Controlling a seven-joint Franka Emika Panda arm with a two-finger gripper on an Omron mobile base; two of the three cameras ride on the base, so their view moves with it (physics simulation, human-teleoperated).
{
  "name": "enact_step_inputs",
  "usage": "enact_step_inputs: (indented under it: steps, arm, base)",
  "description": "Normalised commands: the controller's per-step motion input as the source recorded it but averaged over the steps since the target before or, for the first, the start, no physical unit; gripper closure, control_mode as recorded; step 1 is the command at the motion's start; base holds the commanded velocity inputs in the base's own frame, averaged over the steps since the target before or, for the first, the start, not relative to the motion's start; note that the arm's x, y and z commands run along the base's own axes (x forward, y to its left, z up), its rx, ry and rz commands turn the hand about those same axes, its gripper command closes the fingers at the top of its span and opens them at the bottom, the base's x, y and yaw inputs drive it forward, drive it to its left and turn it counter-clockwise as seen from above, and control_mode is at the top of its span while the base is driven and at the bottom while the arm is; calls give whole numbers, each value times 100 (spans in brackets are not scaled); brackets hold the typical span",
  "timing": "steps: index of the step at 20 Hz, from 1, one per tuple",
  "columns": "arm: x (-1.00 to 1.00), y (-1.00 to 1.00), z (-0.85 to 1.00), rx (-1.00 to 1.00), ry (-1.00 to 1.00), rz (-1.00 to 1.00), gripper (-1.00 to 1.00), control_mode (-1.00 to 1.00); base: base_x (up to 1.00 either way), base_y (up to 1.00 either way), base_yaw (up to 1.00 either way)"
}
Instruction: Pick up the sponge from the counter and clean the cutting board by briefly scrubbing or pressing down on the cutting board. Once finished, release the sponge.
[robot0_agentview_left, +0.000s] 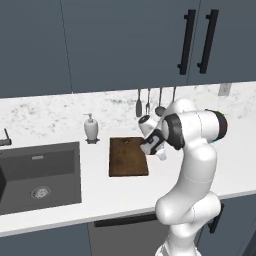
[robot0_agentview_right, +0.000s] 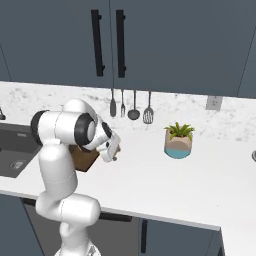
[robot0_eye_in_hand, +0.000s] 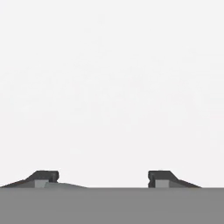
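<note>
1. Hovering over bare white table, the gripper (robot0_eye_in_hand: 103, 177) has its two dark fingertips (robot0_eye_in_hand: 43, 176) spread well apart with nothing between them; ahead of them lies nothing but blank worktop.

2. From where I stand, the hand sits folded in close to the arm's own elbow, just off the right edge of the cutting board (robot0_agentview_left: 127, 156), above the table (robot0_agentview_left: 125, 192) and not touching it.

3. The cutting board lies flat on the table, its long axis running from the front edge towards the backsplash, with the small hole at the far short edge. It is to the left of the gripper, between it and the sink (robot0_agentview_left: 37, 175).

4. The sponge is what the coming move turns on, and I cannot make it out: nothing yellow or grey-green is visible on the board or on the open worktop. It may be hidden behind the arm's bulk, so which way it lies from the gripper cannot be told.

5. Farther back stand a soap dispenser (robot0_agentview_left: 91, 127) left of the board, hanging utensils (robot0_agentview_right: 132, 105) on the wall, and a potted plant (robot0_agentview_right: 178, 141) well off to the right.

6. My judgement: the pick-up is not yet done, and the hand must first find the sponge.
</note>
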Motion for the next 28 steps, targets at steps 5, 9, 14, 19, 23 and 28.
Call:
enact_step_inputs:
  steps: [5,9,14,19,23,28]
  arm:
    - [-45,-44,-3,0,-1,-14,100,-100]
    - [-48,-25,37,0,-10,-9,100,-100]
    - [-34,-41,34,5,-6,-1,100,-100]
    - [-14,-49,-11,2,0,0,100,-100]
    - [0,-17,-50,0,0,0,100,-100]
    - [0,0,-79,-1,0,0,100,-100]
  base:
    - [0,0,0]
    - [0,0,0]
    - [0,0,0]
    - [0,0,0]
    - [0,0,0]
    - [0,0,0]
